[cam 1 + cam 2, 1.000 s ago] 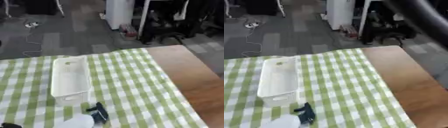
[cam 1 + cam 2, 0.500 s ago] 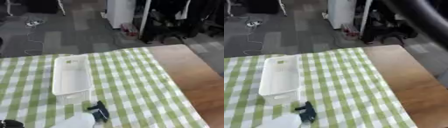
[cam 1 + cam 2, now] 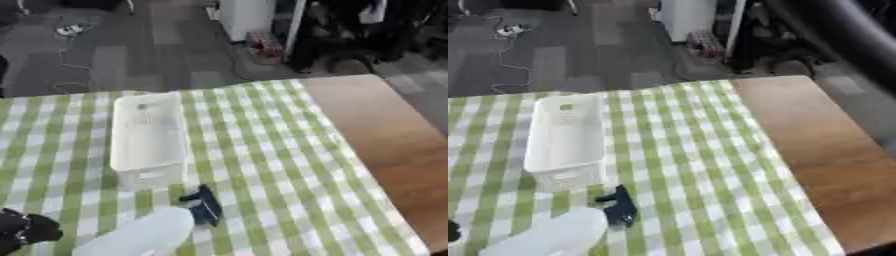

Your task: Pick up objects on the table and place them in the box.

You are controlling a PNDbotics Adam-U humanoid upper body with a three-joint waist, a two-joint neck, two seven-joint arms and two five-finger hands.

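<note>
White rectangular plastic box [image 3: 147, 140] sits upright on the green-and-white checked tablecloth [image 3: 262, 165], left of centre, long axis running away from me. Looks empty from what I can see of the inside; small perforations on the far inner wall.

Just in front of the box's near end: small dark blue-black object [image 3: 204, 204], lying flat on the cloth, near the box but apart from it. Can't make out what it is.

Touching or just beside that dark object, toward my lower left: white rounded elongated object [image 3: 140, 234], lying on its side, running off the bottom edge. Can't tell whether the two actually touch.

My left hand [image 3: 24, 230] shows black at the lower-left corner, over the cloth, apart from the white object. Too little visible: can't tell if my fingers are curled or straight. My right hand isn't visible; only a dark arm section [image 3: 837, 35] crossing the upper right in the right eye view.

Bare brown wooden tabletop [image 3: 394, 145] lies right of the cloth. Grey carpet floor [image 3: 131, 55] beyond the table.
</note>
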